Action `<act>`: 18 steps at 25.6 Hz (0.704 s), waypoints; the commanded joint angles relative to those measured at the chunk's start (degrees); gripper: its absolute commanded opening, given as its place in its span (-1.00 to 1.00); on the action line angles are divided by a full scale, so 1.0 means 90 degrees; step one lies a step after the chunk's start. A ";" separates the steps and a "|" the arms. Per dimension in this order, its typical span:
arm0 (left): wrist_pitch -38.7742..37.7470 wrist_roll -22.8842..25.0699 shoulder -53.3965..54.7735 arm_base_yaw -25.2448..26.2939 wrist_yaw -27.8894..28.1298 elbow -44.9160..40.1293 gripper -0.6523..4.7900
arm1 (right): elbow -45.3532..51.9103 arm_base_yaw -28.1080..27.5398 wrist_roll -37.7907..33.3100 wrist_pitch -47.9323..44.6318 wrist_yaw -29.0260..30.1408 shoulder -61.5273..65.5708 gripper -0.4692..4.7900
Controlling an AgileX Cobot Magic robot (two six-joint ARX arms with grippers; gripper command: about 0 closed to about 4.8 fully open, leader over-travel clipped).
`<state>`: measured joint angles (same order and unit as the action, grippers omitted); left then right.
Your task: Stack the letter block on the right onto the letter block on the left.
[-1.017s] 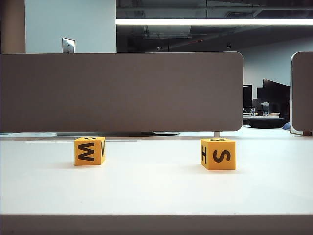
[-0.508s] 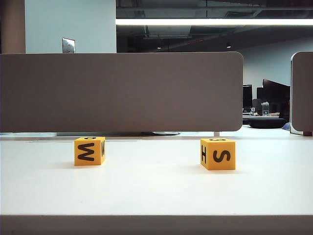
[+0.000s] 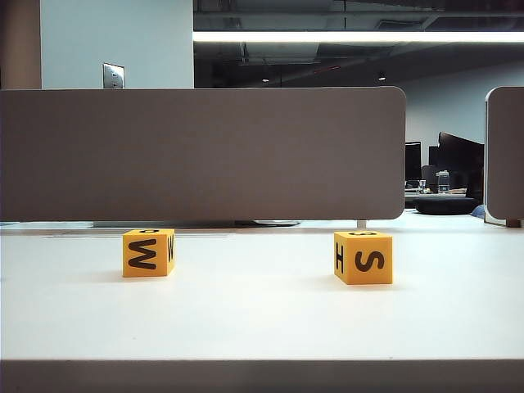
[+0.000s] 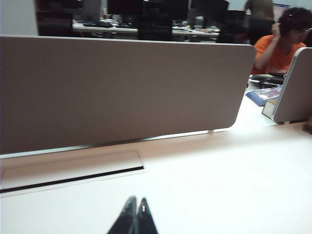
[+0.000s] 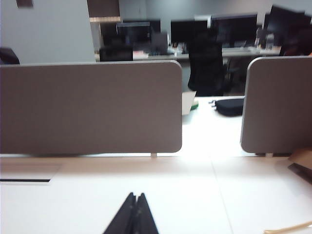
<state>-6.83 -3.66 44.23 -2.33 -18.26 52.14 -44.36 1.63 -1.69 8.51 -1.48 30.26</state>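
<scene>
Table (image 3: pixel 262 319): white, flat; carries 2 yellow letter blocks, well apart.
Left block (image 3: pixel 148 253): yellow cube at about 9 o'clock from table centre in the exterior view; front face shows a black "M" lying on its side; rests flat on the table, nothing on top.
Right block (image 3: pixel 363 257): yellow cube at about 3 o'clock from table centre; front face shows a black "S" lying on its side, left side face shows "H"; rests flat on the table, untouched.
Divider (image 3: pixel 203 154): grey panel standing behind both blocks, at 12 o'clock from them.
Second divider (image 3: pixel 505 155): grey panel at the far right edge.
Left gripper (image 4: pixel 136 215): seen only in its wrist view; the 2 black fingertips meet, nothing between them; hangs over bare table facing the divider.
Right gripper (image 5: pixel 135 210): seen only in its wrist view; fingertips pressed together, holding nothing; over bare table.
Containers: 0 in view.
Stack: not yet made.
</scene>
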 commanded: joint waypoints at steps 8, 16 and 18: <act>-0.1214 -0.0670 0.1209 -0.0860 -0.0316 0.1035 -0.78 | -0.2941 0.0991 0.0027 0.1938 -0.0046 0.3269 -0.86; -0.2807 -0.0357 0.1365 -0.1098 -0.0573 0.1622 -0.78 | -0.3400 0.1630 0.0024 0.2183 -0.0478 0.4376 -0.86; -0.2994 -0.0355 0.1365 -0.1093 -0.0566 0.1637 -0.78 | -0.3398 0.1766 -0.0015 0.2327 -0.0709 0.4631 -0.86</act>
<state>-32.80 -7.16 56.62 -12.29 -23.09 66.43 -74.70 16.80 -1.63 28.69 -5.45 70.63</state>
